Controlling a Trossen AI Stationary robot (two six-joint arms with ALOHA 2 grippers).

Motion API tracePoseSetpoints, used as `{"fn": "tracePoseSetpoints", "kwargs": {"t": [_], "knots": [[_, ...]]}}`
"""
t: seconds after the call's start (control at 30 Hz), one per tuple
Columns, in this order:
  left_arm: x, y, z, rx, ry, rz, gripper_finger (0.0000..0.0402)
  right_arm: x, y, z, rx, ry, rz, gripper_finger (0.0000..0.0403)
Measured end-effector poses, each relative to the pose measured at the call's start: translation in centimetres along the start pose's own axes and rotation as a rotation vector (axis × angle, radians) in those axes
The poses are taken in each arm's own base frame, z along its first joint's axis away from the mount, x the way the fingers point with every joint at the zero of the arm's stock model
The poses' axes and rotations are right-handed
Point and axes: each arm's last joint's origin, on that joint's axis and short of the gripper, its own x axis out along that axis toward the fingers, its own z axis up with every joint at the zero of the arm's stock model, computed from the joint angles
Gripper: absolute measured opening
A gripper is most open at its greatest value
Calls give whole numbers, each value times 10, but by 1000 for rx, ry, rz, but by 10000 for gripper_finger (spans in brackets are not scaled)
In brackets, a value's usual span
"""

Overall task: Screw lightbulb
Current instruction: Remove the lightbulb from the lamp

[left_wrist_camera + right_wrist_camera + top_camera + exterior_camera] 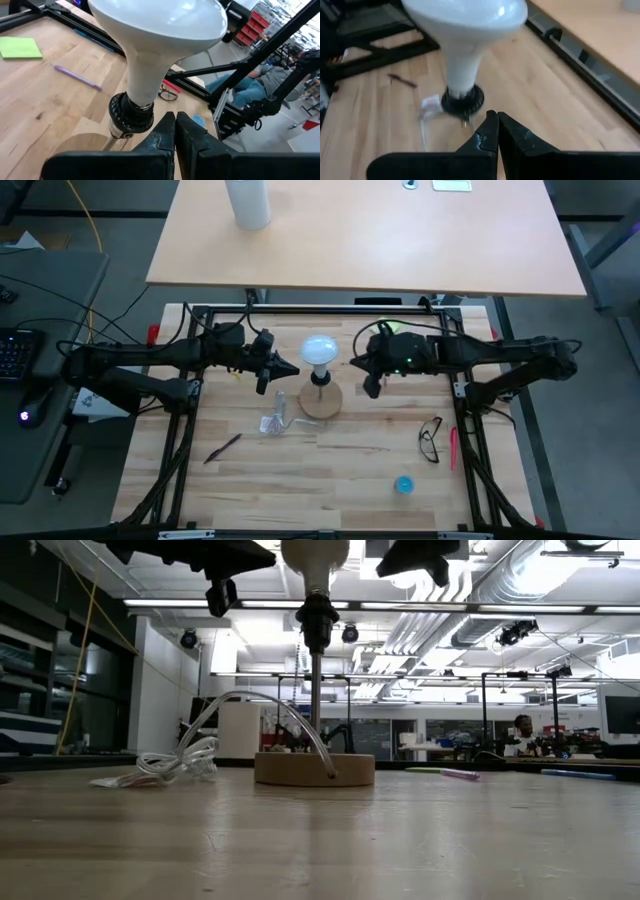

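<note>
Overhead and wrist views of the lamp stand with both arms drawn close to it. The left gripper [268, 370] hangs above the table just to the left of the lightbulb [320, 350], apart from it; its own wrist view shows its two dark fingers [165, 131] pressed together with nothing between them. From this gripper the bulb stands directly ahead and slightly higher, the black socket [131, 115] near the fingertips and the frosted globe above.

Centre: the lightbulb stands upright, globe uppermost, its narrow neck entering the black socket, which tops a slim post rising from the round wooden base [314, 769]. A clear cord [180, 762] trails from the base and lies coiled on the table on the left gripper's side.

The right gripper [372, 383] hangs on the opposite side of the bulb, also clear of it; its fingers [492, 131] are likewise closed on nothing, the socket and neck lying just ahead of the tips.

Judged state of the task: the bulb sits in the socket and neither gripper holds it, so the screwing appears done or nearly so. Whether the thread is fully seated cannot be told, since the collar hides the base. What may remain is a final tightening turn, if any, and withdrawal of both arms.
</note>
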Motion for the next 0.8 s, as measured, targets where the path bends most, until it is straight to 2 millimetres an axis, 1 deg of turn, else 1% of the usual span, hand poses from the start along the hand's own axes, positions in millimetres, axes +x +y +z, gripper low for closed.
{"fn": "tracePoseSetpoints", "kwargs": {"t": [0.1, 0.2, 0.37, 0.47, 0.53, 0.63, 0.7, 0.8], "knots": [[0, 0, 0, 1, 2, 2, 0, -7, -1, -2, 12, 43, 67, 10], [0, 1, 0, 15, 0, 5, 0, -3, 0, -9, 37, 118, 137, 46], [-1, 6, 1, -3, 7, 29, 0, 18, 8, -23, 14, 165, 156, 151], [-4, 7, 1, -16, 7, 36, 0, 32, 14, -22, -8, 114, 142, 214], [-6, 7, 1, -27, 13, 41, 0, 39, 16, -17, -18, 44, 122, 246], [-10, 6, 1, -38, 19, 48, 0, 42, 15, -12, -15, -28, 44, 274], [-13, 6, 1, -39, 21, 52, 0, 42, 14, -12, -3, -36, -8, 280], [-16, 5, 1, -32, 22, 59, 0, 42, 13, -11, 48, -52, -5, 282]]}}
